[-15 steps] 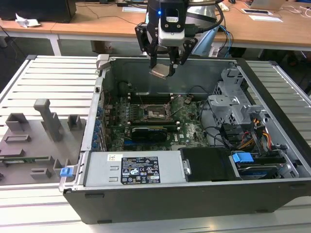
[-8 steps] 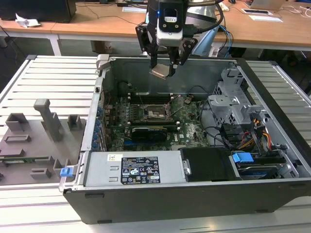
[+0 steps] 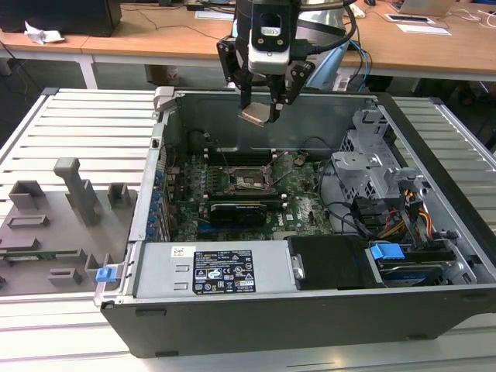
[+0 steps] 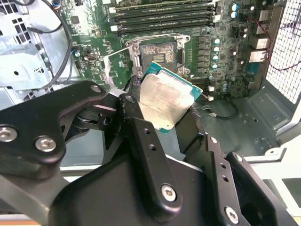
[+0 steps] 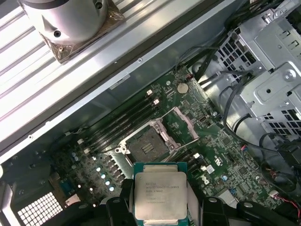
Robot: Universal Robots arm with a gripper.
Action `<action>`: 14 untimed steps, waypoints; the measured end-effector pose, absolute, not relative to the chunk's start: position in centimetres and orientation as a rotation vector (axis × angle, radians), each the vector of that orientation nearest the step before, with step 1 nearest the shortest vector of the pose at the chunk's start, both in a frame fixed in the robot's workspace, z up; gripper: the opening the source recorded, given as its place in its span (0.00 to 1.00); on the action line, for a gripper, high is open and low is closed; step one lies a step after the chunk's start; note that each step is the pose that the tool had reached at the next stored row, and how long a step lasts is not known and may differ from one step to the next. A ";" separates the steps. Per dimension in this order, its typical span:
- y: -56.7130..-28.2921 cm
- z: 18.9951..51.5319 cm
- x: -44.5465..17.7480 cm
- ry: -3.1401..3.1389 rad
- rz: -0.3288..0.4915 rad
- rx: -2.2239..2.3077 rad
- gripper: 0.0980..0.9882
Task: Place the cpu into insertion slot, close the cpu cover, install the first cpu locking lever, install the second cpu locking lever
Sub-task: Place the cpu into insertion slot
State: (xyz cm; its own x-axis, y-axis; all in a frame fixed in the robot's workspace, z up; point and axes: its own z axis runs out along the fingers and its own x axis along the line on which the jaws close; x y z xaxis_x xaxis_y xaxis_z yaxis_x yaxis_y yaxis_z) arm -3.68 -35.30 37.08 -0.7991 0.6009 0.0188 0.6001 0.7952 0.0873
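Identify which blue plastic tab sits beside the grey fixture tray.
The blue tab at the exterior view's left; the other tab sits inside the case.

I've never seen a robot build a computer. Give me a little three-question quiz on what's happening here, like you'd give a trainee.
1. True or false: the cpu already lies in the socket.
2. What do the jaws hold? A) the cpu B) a cable C) a memory stick
3. Fill in: the socket sits on the green ____ inside the computer case.
Key: 1 false, it hangs above the open, empty socket; 2 A; 3 motherboard.
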 end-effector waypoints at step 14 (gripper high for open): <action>-35.3 36.9 -3.7 2.916 0.138 1.122 0.49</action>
State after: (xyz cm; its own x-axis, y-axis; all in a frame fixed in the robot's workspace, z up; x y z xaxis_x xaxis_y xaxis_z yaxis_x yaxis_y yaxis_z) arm -3.68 -35.30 36.88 -0.7424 0.6696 0.0187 0.6684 0.7387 0.0872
